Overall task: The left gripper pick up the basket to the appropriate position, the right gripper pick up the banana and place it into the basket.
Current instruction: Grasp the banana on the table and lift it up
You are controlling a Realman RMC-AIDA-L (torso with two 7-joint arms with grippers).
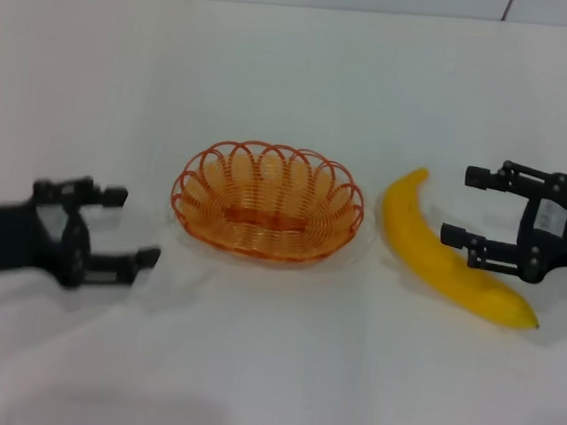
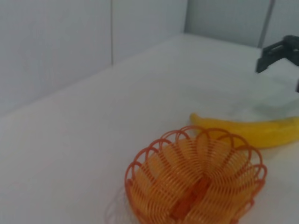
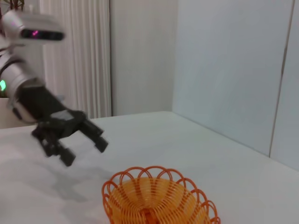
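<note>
Orange looped-wire oval basket (image 1: 267, 203) btwn empty, spread left gripper (image 1: 130, 226) & right gripper (image 1: 462, 206); smooth curved banana (image 1: 441, 250).

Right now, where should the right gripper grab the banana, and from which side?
Likely the thick middle of the banana, coming from the robot's right, where the open right gripper already sits. The banana lies flat on the table, its length running diagonally, so fingers closing across its width fit best. The basket lies apart on its other side; the open left gripper is beyond that.
</note>
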